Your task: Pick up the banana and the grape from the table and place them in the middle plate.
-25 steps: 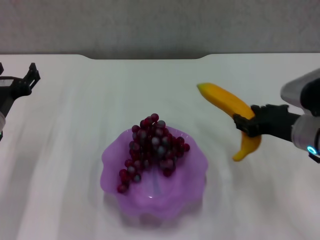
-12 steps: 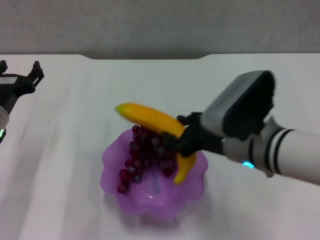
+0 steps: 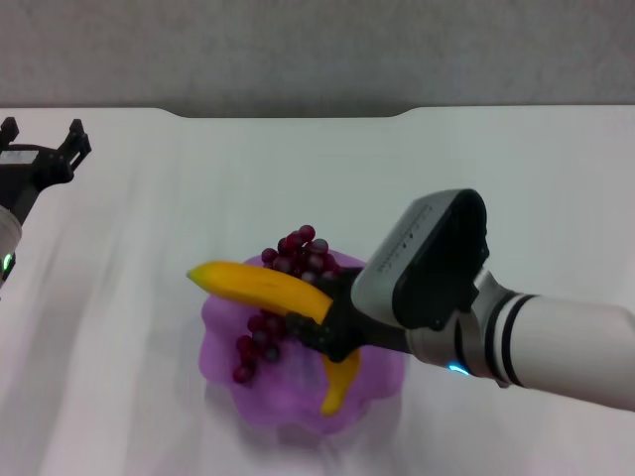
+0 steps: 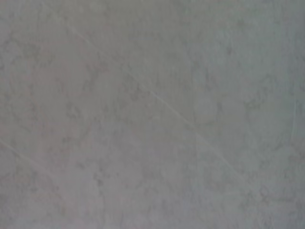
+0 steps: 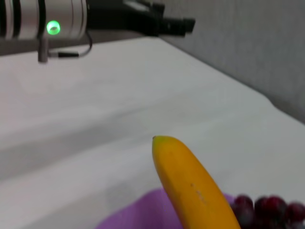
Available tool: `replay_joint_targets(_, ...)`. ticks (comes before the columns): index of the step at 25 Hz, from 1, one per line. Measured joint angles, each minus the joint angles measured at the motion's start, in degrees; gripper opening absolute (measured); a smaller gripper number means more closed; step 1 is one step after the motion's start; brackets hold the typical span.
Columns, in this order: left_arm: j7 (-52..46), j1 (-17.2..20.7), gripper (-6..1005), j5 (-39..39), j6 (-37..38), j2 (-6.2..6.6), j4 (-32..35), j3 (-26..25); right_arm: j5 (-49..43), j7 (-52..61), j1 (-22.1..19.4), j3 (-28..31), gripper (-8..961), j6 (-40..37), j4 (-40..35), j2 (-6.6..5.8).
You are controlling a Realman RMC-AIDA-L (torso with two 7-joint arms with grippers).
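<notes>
Right gripper [image 3: 322, 332]: pinching the banana [image 3: 260, 286], holding it over the middle plate [image 3: 228, 317], across the grape [image 3: 298, 260] lying inside. Left gripper [image 3: 45, 149]: spread, sitting idle far left of the plate.

On my head camera the right arm [image 3: 556, 342] is a fat white tube with two black bands around it near the wrist, and a small cyan light glows on its underside. Ahead of the bands sits a boxy grey housing with rounded corners and a darker, near-black face, and from it runs the black right gripper [image 3: 322, 332]. The left gripper [image 3: 45, 159] is black too, with short pronged tips. My right wrist camera shows the left arm [image 5: 43, 19] as a silvery-white cylinder with dark rings, a green light, and what looks like a thin cable beneath it.
</notes>
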Motion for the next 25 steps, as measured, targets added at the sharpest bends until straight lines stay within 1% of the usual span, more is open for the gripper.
replay_joint_targets(4,0.0,0.0,862,0.0,0.0,0.01,0.0,0.0,0.3,1.0,-0.1,0.4,597,0.0,2.8,0.05)
replay_joint_targets(9,0.0,0.0,863,0.0,0.0,0.02,0.0,0.0,2.6,1.6,1.5,0.6,606,0.1,6.2,-0.02)
replay_joint_targets(19,0.0,0.0,862,0.0,0.0,0.02,0.0,0.0,2.7,1.2,1.7,0.5,622,-0.9,5.9,-0.04)
replay_joint_targets(22,0.0,0.0,863,0.0,0.0,0.02,0.0,0.0,2.5,1.1,1.6,0.4,737,-1.2,5.1,-0.07)
replay_joint_targets(25,0.0,0.2,862,0.0,-0.1,0.01,0.0,0.0,2.1,1.1,0.5,0.5,852,-3.4,3.8,-0.14)
